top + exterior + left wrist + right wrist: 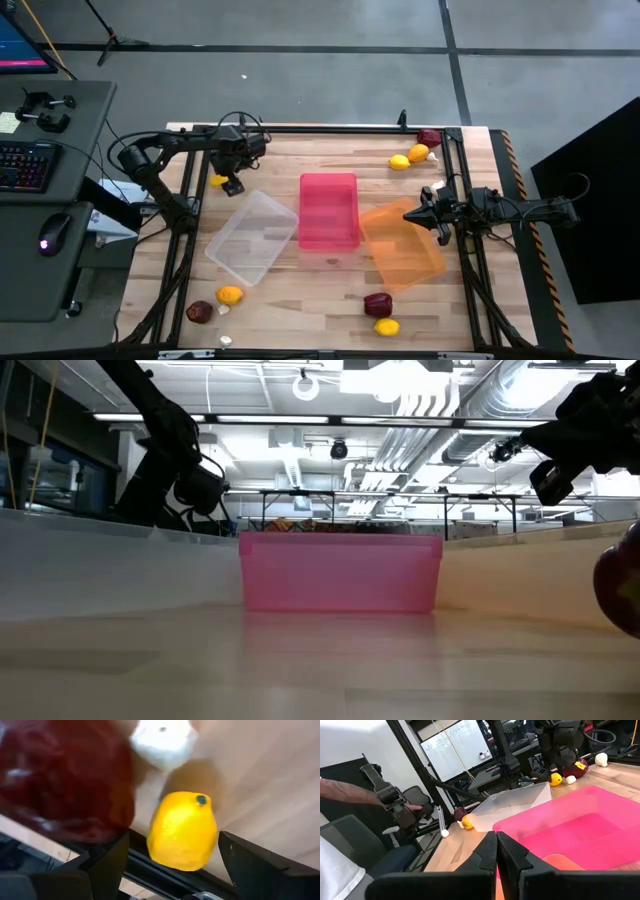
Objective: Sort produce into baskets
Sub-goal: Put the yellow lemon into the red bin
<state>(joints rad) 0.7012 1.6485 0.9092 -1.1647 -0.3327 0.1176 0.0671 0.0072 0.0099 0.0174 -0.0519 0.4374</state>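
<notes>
My left gripper [228, 183] is low over the table's far left, open. In its wrist view [173, 840] a yellow lemon [182, 831] lies on the table between the two fingers, with a gap showing on each side. A dark red fruit [65, 780] and a whitish garlic bulb [162, 742] lie just beyond it. My right gripper [415, 214] is shut and empty over the far corner of the orange bin [402, 248]. The red-pink bin [329, 210] stands mid-table and the clear bin [252, 237] to its left.
More produce lies at the far right: a lemon, an orange, a dark red fruit [429, 138] and garlic. At the near left are a dark red fruit [200, 312], an orange [230, 295] and garlic. At the near middle are a dark red fruit [378, 304] and a lemon [387, 327]. A person's arm [350, 795] shows beyond the table.
</notes>
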